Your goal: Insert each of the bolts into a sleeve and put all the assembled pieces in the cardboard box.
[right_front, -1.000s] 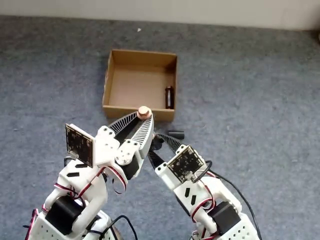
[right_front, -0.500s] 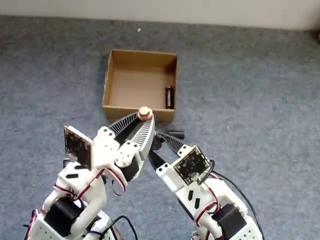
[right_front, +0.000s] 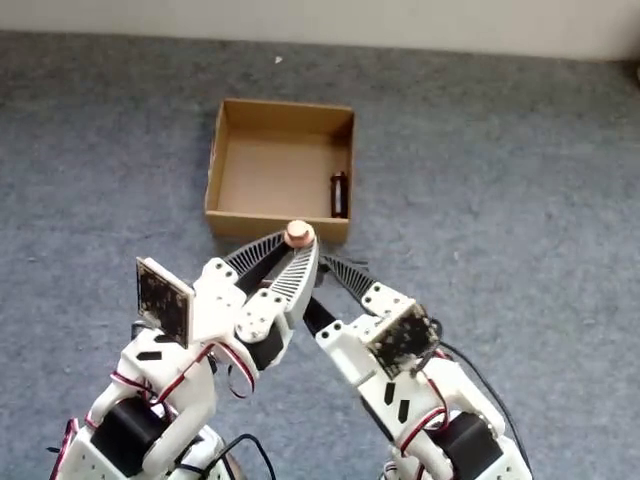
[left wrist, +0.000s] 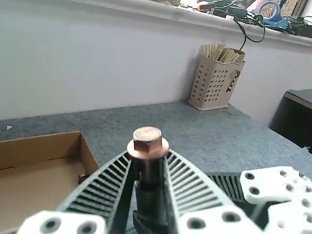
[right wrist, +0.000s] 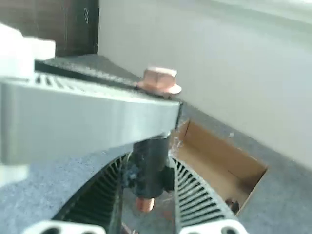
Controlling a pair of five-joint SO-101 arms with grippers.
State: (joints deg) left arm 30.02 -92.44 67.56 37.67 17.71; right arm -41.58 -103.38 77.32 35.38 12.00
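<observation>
Box holds 1 finished piece; you have the bolt and sleeve mated in front of it.
The cardboard box [right_front: 277, 224] has 1 dark assembled piece [right_front: 339, 194] lying against its right wall in the high view. Just in front of the box, your left gripper [left wrist: 148, 158] is clamped on the copper bolt [left wrist: 147, 140] under its hex flanged head. Your right gripper [right wrist: 149, 158] is closed around the black sleeve [right wrist: 152, 178], with the bolt's tip poking out below.

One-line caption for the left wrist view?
Left gripper clamps a copper hex-head bolt upright, open brown cardboard box behind.
</observation>
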